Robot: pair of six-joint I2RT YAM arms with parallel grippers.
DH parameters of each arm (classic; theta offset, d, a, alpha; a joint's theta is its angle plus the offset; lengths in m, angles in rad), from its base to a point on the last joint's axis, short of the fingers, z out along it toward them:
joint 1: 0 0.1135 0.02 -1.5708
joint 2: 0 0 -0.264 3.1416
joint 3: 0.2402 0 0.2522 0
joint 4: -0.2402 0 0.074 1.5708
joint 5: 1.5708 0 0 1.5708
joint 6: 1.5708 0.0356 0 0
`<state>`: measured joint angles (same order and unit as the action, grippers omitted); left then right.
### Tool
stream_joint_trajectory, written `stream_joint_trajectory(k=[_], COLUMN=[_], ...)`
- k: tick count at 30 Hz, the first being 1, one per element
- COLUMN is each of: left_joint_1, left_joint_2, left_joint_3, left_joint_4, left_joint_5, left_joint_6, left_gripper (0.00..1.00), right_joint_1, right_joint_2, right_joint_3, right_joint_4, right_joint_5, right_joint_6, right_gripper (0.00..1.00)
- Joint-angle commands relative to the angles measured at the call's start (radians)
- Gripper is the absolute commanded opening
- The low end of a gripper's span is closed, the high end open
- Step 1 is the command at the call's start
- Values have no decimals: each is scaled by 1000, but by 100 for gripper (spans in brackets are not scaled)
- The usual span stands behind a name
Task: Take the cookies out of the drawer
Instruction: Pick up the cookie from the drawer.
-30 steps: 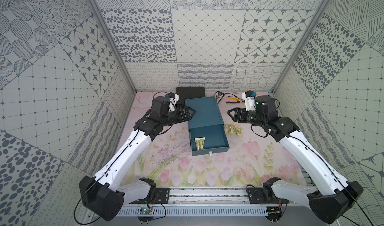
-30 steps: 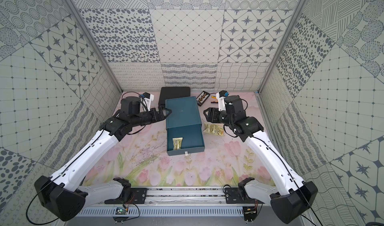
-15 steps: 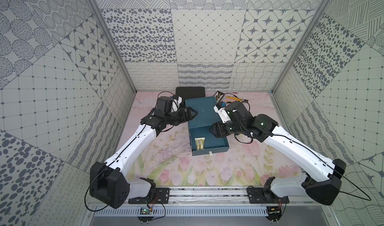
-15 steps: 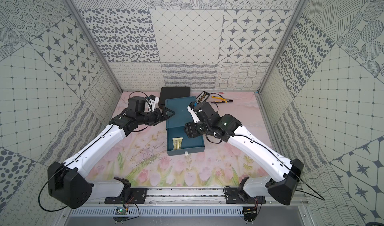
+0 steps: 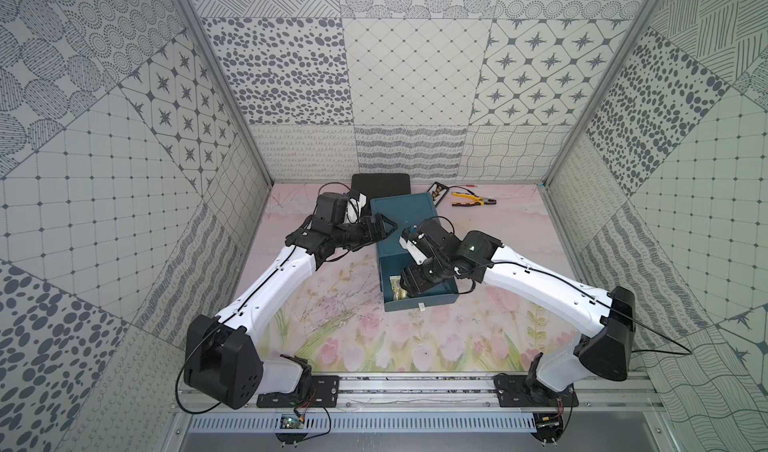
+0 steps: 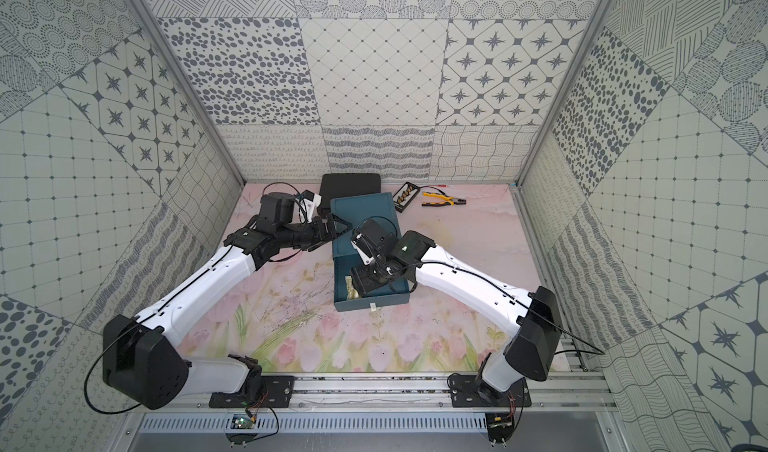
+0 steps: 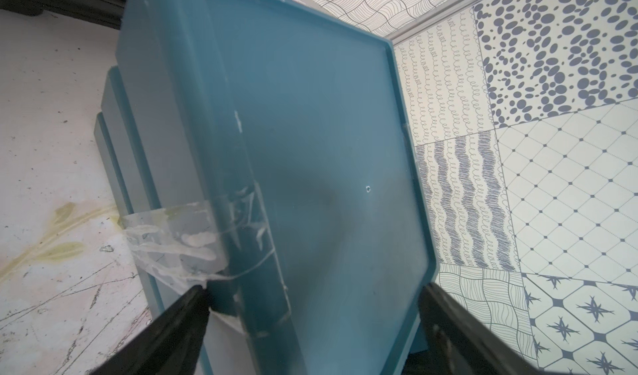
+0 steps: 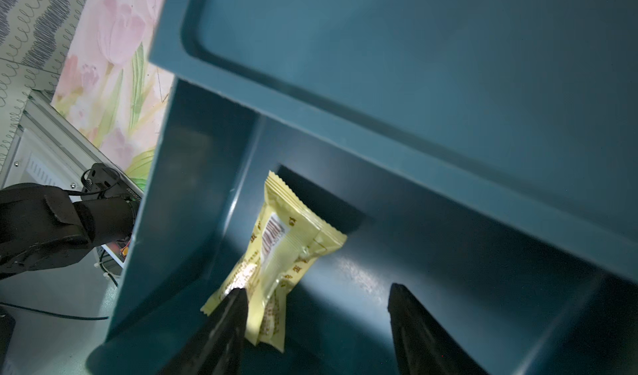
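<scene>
Reaching into the open teal drawer (image 8: pixel 179 183), the right claw (image 8: pixel 317 290) stands wide, with nothing between its fingers. Its wrist view shows one gold cookie (image 8: pixel 283 238), barcode up, just ahead of one fingertip in the drawer's corner. In both top views the arm hides part of it. Only the left wrist view shows the left claw (image 7: pixel 310 290) spread wide across the cabinet (image 7: pixel 310 149) edge; it grips nothing. Pliers (image 5: pixel 473 199) lie well beyond both claws.
</scene>
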<state>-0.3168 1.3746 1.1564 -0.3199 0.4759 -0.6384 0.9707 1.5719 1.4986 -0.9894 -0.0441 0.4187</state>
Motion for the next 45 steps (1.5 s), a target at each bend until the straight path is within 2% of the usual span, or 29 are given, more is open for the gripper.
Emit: stream_joint_trajectory(k=[1,10,13,16,21,24,27,42,45], left_joint_1=[8,7,5,7,7,7,8,8,7], left_joint_2=[10,13,11,11,6,1,-7,-63,-85], left_joint_3=[2,-4,-3,3,4,5,6,37,21], left_joint_4=[65,62,56,46,41,39,35,-9,27], left_joint_5=[47,42,41,36,28,24,17,-3,4], left_joint_6=[-7,-12,-10,-6,-6,-5,-6,13,14], left_gripper=[99,99,99,99,99,99,99,99,99], right_joint_1=[18,55,60,61,61,60,59,7,-11], right_joint_2=[29,102,125,121,82,57,24,-134,-181], right_joint_3=[40,37,35,28,17,23,28,-1,-14], right_joint_4=[16,43,48,59,84,85,87,130,147], right_joint_5=[3,8,14,36,77,98,124,151,187], right_joint_6=[2,0,-4,-8,-21,-32,-43,-55,-38], right_gripper=[70,68,63,52,26,15,9,9,7])
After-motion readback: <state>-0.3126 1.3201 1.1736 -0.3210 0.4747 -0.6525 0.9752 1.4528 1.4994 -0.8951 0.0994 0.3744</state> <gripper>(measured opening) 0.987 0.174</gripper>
